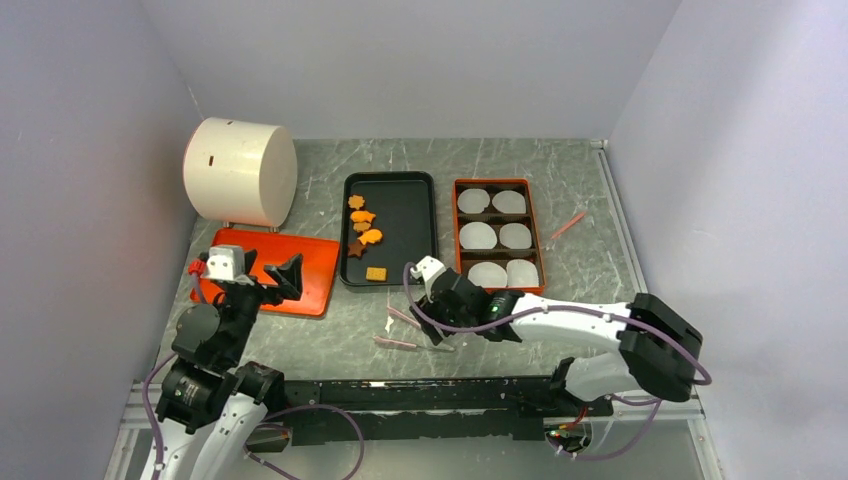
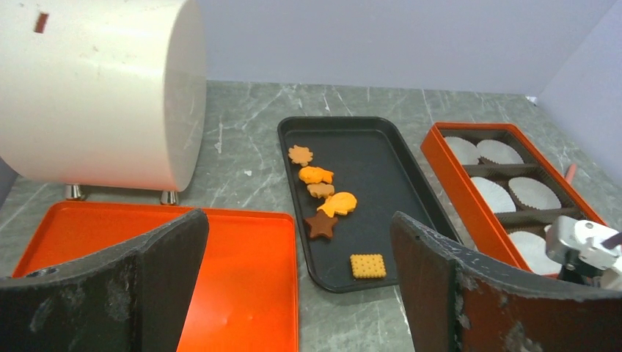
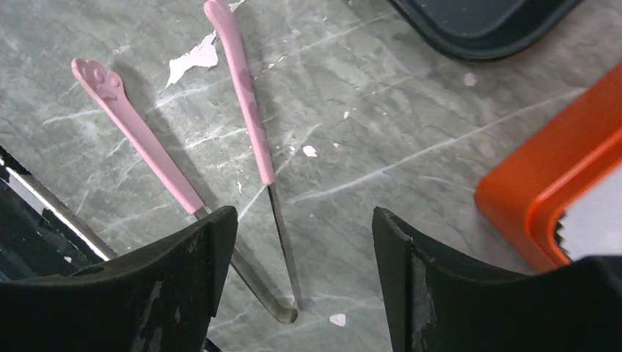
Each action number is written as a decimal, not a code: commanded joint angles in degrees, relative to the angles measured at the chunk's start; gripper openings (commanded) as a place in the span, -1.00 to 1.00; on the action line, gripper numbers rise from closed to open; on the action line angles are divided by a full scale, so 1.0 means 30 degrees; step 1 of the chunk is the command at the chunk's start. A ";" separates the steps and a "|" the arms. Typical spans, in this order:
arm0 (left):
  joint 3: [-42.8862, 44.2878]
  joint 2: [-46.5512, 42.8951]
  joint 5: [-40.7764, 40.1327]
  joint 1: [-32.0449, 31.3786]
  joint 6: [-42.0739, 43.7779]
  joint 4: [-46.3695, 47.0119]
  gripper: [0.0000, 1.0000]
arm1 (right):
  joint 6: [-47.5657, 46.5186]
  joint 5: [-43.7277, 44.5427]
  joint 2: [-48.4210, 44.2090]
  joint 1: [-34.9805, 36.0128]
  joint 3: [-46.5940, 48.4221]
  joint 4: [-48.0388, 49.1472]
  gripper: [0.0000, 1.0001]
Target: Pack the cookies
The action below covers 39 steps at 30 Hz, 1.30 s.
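Right gripper hangs low over the near middle of the table, jaws apart and clamped on nothing. Between them lies the joined metal end of a pair of pink-handled tweezers, flat on the stone, handles splayed away from the fingers. One steel leg runs under the left finger, so only part of it, the other leg and the joint sit in the gap.

Left gripper is at the near left, jaws wide and empty, poised above the right edge of a flat orange tray.

Beyond them sits the black tray with the cookies: six in a loose line down its left half, a square one nearest, then a brown star, then orange shapes. None is packed yet. Just right of it stands the orange box, its compartments lined with white paper cups. A white drum lies on its side at the far left.

The likely trouble is the pick-up. The tweezers are thin and flush with the table, so closing jaws may shove them sideways, catch a single leg, or scrape the stone. A crooked hold would make the small, close-set cookies hard to pinch without nudging their neighbours.

No brand, label or lettering can be read anywhere.
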 commanded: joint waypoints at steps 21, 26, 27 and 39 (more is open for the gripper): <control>-0.1448 0.5724 0.7017 0.0123 -0.7193 0.1073 0.96 | -0.0579 -0.2051 0.3065 0.0057 0.0600 0.3355 -0.88; -0.2864 0.6203 0.8235 0.0123 -0.9060 0.2551 0.96 | 0.0339 -0.1528 0.2201 0.0058 0.0399 0.3355 -1.00; -0.3093 0.6223 0.8479 0.0123 -0.9426 0.2812 0.96 | 0.0684 -0.1351 0.2006 0.0052 0.0355 0.3355 -1.00; -0.6361 0.4416 0.9214 -0.0136 -1.3537 0.4797 0.96 | 0.5735 0.1999 0.0418 0.0248 0.0651 0.4217 -1.00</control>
